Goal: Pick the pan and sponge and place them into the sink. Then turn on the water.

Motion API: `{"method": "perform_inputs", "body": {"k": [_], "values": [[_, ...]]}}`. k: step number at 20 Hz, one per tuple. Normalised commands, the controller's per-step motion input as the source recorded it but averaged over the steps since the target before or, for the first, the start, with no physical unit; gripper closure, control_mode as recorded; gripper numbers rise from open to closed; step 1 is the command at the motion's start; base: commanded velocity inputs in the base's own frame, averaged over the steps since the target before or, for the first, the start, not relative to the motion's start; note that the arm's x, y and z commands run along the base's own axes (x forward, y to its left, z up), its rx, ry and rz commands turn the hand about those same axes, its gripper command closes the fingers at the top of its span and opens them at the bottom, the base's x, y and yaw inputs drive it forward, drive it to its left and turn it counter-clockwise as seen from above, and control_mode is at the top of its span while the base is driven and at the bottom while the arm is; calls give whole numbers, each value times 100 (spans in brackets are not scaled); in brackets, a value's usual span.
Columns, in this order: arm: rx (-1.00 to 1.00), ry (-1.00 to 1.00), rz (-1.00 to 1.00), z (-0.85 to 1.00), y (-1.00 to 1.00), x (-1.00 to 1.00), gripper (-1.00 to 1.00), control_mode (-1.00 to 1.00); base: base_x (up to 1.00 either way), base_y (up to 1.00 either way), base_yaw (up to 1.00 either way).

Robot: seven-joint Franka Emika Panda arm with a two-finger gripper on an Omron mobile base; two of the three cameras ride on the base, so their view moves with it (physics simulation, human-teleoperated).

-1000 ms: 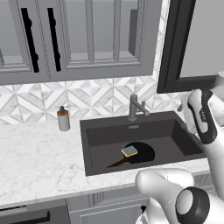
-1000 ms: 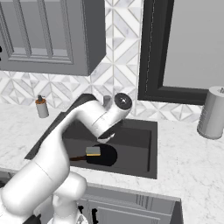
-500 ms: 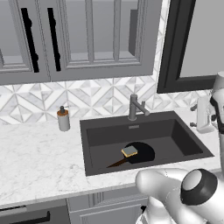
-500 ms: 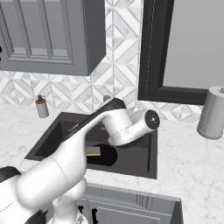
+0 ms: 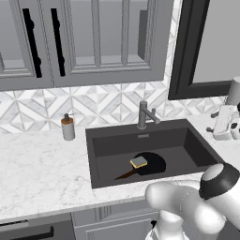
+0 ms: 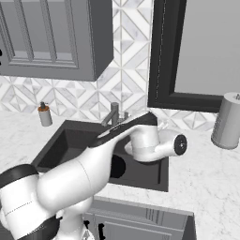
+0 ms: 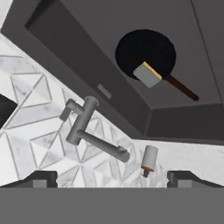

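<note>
The black pan (image 5: pixel 151 164) lies flat in the dark sink (image 5: pixel 197 147), its brown handle (image 7: pixel 181 89) pointing to the front left. On the pan's left part rests the sponge (image 5: pixel 138 162), also visible from the hand (image 7: pixel 148 74). My gripper (image 7: pixel 112 178) is open and empty, with its fingertips (image 7: pixel 43 177) spread wide. My hand (image 5: pixel 224 123) hangs over the counter right of the sink and looks back at the grey faucet (image 7: pixel 87 127). The faucet's spout is dry, and the water is out of view.
A soap dispenser (image 5: pixel 68 127) stands on the marble counter left of the sink. A paper towel roll (image 6: pixel 227 121) stands at the back right. Cabinets hang above the counter, and a dark window frame (image 6: pixel 157 56) rises to the right of the faucet.
The arm has swung to the right, from above the sink to over the counter at its right side. Pan and sponge have stayed in place.
</note>
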Motion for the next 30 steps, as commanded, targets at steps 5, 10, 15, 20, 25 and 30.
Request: {"method": "perform_inputs", "body": {"k": [5,10,15,20,25,30], "values": [[12,-11,-11,-30,-13,39,-100,-100,0,0,0],[11,-17,-18,-37,-1,44,-100,-100,0,0,0],[13,-12,-22,-26,0,33,-100,-100,0,0,0],[16,-2,-13,-9,0,42,-100,-100,0,0,0],[10,0,-1,-7,0,44,-100,-100,0,0,0],[5,-1,0,-18,0,33,-100,-100,0,0,0]]}}
